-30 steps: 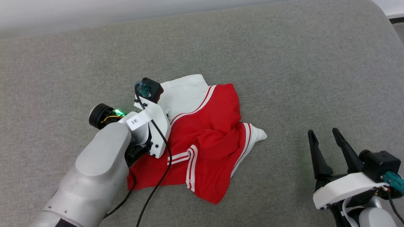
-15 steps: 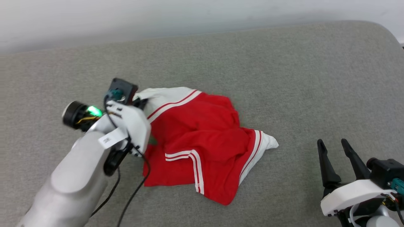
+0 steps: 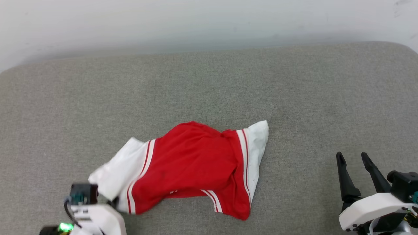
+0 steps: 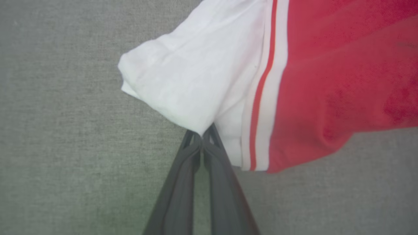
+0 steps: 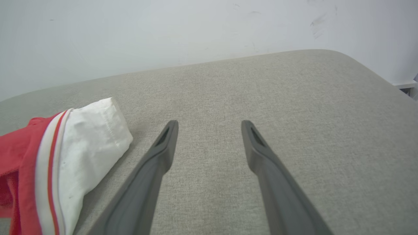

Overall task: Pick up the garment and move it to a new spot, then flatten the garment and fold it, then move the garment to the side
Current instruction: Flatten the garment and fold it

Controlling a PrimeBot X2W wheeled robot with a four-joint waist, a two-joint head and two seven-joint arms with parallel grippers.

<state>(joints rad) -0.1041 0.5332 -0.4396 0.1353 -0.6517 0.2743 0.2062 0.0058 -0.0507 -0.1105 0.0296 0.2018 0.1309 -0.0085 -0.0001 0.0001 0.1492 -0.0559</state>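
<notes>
**Left gripper pinched on a sleeve end, right gripper spread and empty**

Nearest to us, our left gripper (image 4: 202, 135) has its two dark fingers pressed together. In its wrist view the tips meet on a fold at the edge of a white sleeve end (image 4: 183, 78), and the cloth gathers to a point where they close. We cannot tell whether that corner is off the surface. In the head view its wrist housing (image 3: 98, 217), with a small green light (image 3: 66, 226), sits at the bottom left edge, just beside the same sleeve.

At the lower right, our right gripper (image 3: 352, 157) has its fingers spread wide with nothing between them. It points away from us over bare fabric, well apart from the cloth.

Between the two arms, a little further out, the garment (image 3: 192, 160) lies on the grey padded surface (image 3: 209, 81), left of the middle. Its red body is rumpled and drawn out toward the pinched sleeve. A strip of striped trim (image 3: 212, 199) shows along its near edge. The second white sleeve end (image 3: 258, 140) points toward the far right and rests on the surface. In the right wrist view it lies to the left of the open fingers, near them but not touching.

Beyond the garment the surface runs to a rounded far edge. Behind it stands a pale wall (image 3: 209, 23).
</notes>
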